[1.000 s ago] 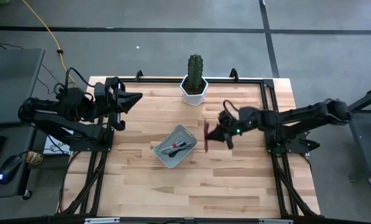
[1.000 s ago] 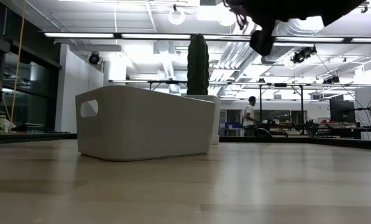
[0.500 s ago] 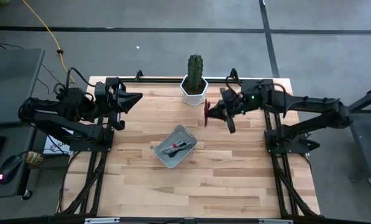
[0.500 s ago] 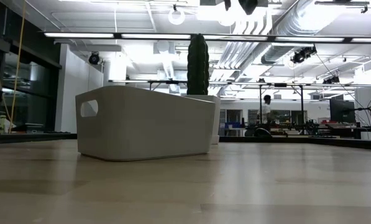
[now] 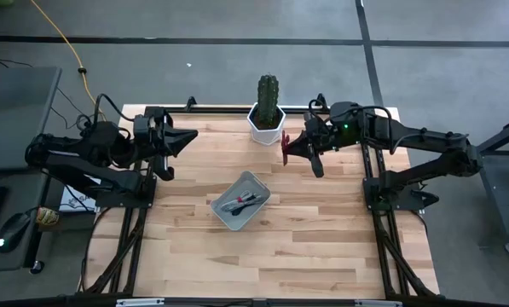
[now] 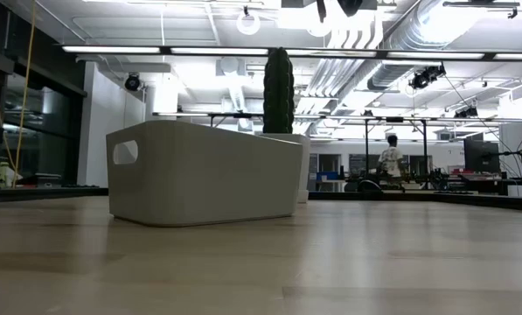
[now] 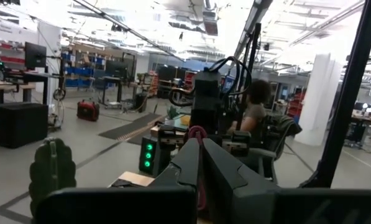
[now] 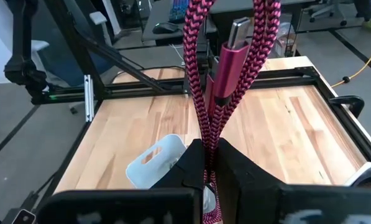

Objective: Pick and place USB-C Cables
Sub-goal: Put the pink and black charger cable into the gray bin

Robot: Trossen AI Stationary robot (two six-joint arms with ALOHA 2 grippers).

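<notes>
Dark red cable [image 8: 217,93]: magenta-and-black braided weave, with a plain metallic pink plug shell [image 8: 225,74]
Right hand [image 5: 290,150]: black, as is the left hand [image 5: 186,136]
Bin [image 5: 240,201]: pale grey (reads off-white in the low view)
Table [image 5: 322,230]: light wood planks, black frame
Cactus [image 5: 268,96]: dark green, in a white pot [image 5: 266,128]
Cord [image 5: 58,34]: yellow

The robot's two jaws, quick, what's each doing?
Left gripper: shut, holding nothing.
Right gripper: shut on the braided dark red USB-C cable, up beside the potted cactus.
</notes>
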